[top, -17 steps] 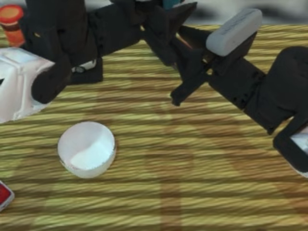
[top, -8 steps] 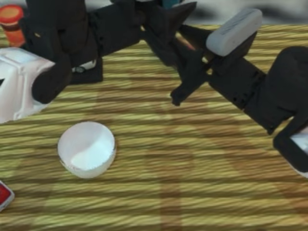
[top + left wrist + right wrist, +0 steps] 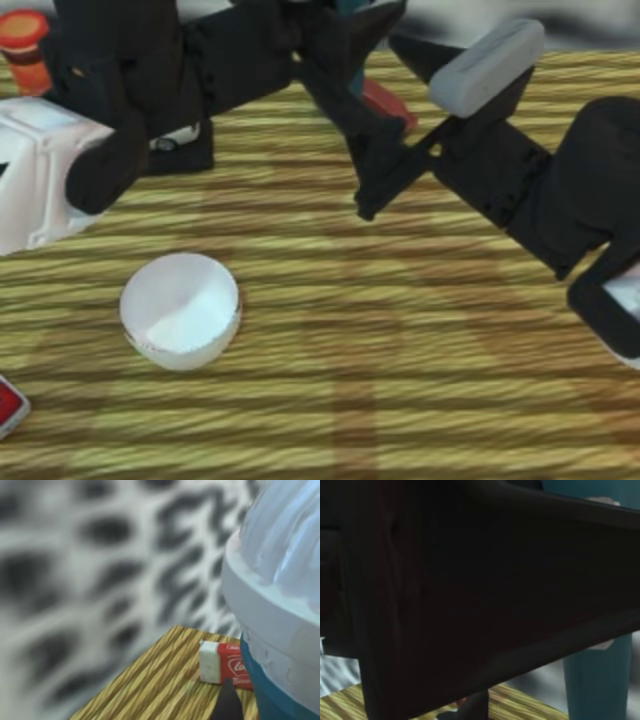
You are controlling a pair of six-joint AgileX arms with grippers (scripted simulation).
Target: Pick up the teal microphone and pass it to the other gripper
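Pincers meet at the worktop's far edge: left pincer (image 3: 345,40) is clamped on the teal microphone (image 3: 280,605); right pincer (image 3: 400,120) stands apart, released. Microphone looks light, rigid, smooth; the slim handle (image 3: 597,680) offers best purchase.

Straw-like woven table (image 3: 400,380); smooth matt white bowl (image 3: 180,310).

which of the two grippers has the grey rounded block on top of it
The right gripper, reaching in from the table's right side; the left gripper carries no grey block, only black links.
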